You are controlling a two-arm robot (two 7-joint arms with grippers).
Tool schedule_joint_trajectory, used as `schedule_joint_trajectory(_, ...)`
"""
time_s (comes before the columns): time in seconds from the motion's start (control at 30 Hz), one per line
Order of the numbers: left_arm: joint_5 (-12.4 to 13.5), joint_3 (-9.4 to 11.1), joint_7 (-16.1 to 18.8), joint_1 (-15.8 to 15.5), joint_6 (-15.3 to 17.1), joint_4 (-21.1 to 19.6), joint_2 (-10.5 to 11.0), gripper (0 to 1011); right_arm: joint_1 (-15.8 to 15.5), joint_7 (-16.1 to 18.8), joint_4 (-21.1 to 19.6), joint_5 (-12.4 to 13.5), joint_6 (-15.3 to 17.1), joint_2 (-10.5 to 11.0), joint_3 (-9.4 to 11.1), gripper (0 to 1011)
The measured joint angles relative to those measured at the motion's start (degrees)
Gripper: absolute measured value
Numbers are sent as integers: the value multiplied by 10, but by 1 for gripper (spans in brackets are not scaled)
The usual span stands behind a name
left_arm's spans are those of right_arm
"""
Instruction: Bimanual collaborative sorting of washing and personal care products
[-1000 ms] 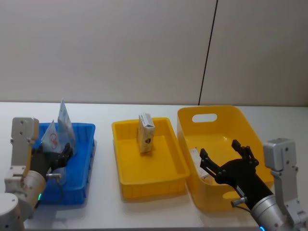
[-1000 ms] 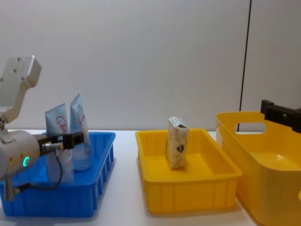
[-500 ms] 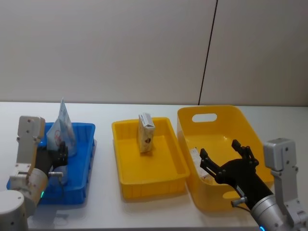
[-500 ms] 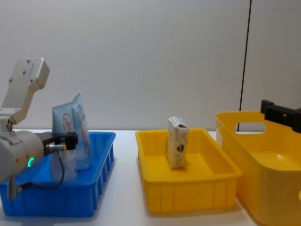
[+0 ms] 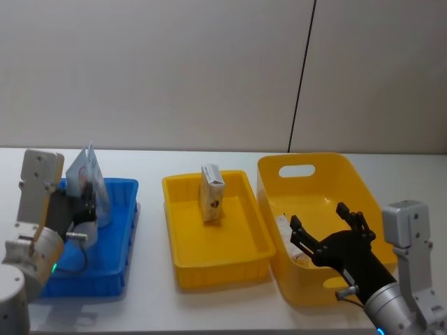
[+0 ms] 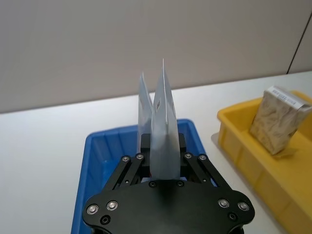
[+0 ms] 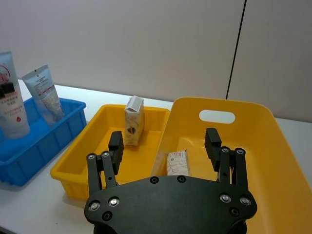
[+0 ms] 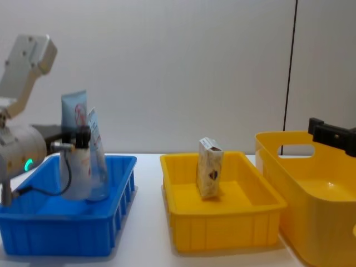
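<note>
My left gripper is shut on a pale blue-white squeeze tube with red print. It holds the tube upright, lower end inside the blue tray. A second tube leans just beside it at the tray's back. One cream-beige carton stands in the yellow tray. Another carton lies inside the tall yellow basket. My right gripper hangs open over the basket's near wall, with nothing between its fingers.
The three containers stand in a row on the white table: blue tray on the left, yellow tray in the middle, basket on the right. A narrow strip of bare table separates the two trays. A pale wall rises behind.
My left gripper has lifted the held tube a little in the blue tray, next to the second tube. The right arm has not moved.
</note>
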Motion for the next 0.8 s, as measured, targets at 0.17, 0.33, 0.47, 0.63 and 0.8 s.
schedule_joint_trajectory(0.17, -9, -5, -26, 4, 3, -40, 13, 243, 0, 0, 0, 0, 0, 0, 0, 1000)
schedule_joint_trajectory(0.33, -25, -12, -59, 6, 9, -75, 25, 243, 0, 0, 0, 0, 0, 0, 0, 1000)
schedule_joint_trajectory(0.47, -38, -16, -80, 7, 12, -93, 30, 243, 0, 0, 0, 0, 0, 0, 0, 1000)
schedule_joint_trajectory(0.63, -62, -20, -116, 6, 17, -114, 37, 243, 0, 0, 0, 0, 0, 0, 0, 1000)
schedule_joint_trajectory(0.8, -84, -21, -150, 2, 19, -125, 42, 243, 0, 0, 0, 0, 0, 0, 0, 1000)
